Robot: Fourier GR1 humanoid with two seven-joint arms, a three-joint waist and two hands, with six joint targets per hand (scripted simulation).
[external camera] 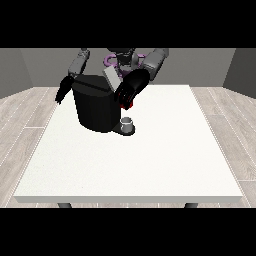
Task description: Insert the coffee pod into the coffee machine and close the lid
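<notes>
One robot hand [131,89], at the view's right, hovers beside the raised grey lid [112,78] of the coffee machine [96,107]; its fingers are closed and the red coffee pod shows in its grip, so lowering squarely over the lid seems wise.

White table [150,165] on pale wood-plank floor [235,125] (grey walls [30,67] behind).

black coffee machine [97,107] | grey lid [112,78] | grey cup [127,122] | white table [130,165] | black hand [126,92]
</notes>
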